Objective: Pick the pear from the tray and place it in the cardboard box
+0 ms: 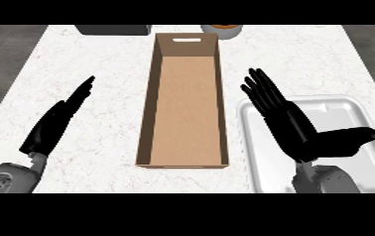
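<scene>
The cardboard box (184, 106) lies open in the middle of the counter, long and narrow, with nothing inside. A white tray (344, 112) sits at the lower right. My right hand (287, 123) hovers over the tray's left part, open, fingers straight and pointing away, thumb stretched out to the right. No pear shows; the hand and forearm cover much of the tray. My left hand (57, 121) rests open at the lower left, fingers straight and angled up to the right, apart from the box.
A dark grey object (113, 29) sits at the counter's far edge on the left. A round container with an orange-brown top (222, 29) stands just behind the box. White marble counter (95, 66) spreads left of the box.
</scene>
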Controlling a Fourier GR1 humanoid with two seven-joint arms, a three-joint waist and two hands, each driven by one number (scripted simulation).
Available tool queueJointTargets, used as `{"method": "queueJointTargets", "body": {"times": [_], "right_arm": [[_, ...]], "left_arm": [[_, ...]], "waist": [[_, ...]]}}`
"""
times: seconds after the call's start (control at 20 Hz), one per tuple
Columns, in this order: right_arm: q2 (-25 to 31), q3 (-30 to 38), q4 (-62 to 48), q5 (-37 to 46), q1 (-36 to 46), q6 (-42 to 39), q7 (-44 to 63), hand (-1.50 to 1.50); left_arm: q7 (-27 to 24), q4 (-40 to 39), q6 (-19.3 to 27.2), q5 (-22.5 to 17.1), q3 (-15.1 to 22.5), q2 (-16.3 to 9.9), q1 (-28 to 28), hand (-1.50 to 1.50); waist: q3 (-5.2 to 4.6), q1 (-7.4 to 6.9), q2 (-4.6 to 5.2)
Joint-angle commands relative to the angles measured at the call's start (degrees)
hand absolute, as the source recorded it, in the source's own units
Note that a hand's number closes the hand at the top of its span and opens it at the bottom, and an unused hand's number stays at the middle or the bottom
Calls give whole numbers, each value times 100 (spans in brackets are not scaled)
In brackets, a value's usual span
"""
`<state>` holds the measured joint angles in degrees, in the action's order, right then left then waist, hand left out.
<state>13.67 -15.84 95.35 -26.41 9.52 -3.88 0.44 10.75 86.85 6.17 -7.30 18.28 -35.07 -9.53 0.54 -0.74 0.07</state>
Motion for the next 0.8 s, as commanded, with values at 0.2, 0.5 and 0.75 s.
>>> {"method": "queueJointTargets", "body": {"times": [0.2, 0.5, 0.75], "right_arm": [[505, 1045, -2200, 345, 1670, -49, 38, -150], [1116, 937, -3036, 2054, 1266, 1550, 419, -150], [1312, 1050, -4152, 2189, 1888, 625, -453, -150]], "left_arm": [[-345, -10, 813, 200, -597, 404, 51, 0], [-640, -136, 1183, 255, -359, 998, 556, 0], [-796, -139, 1053, 256, -619, 1039, 721, 0]], "waist": [[-53, -256, 82], [-58, -134, 60], [-52, -6, 11]]}}
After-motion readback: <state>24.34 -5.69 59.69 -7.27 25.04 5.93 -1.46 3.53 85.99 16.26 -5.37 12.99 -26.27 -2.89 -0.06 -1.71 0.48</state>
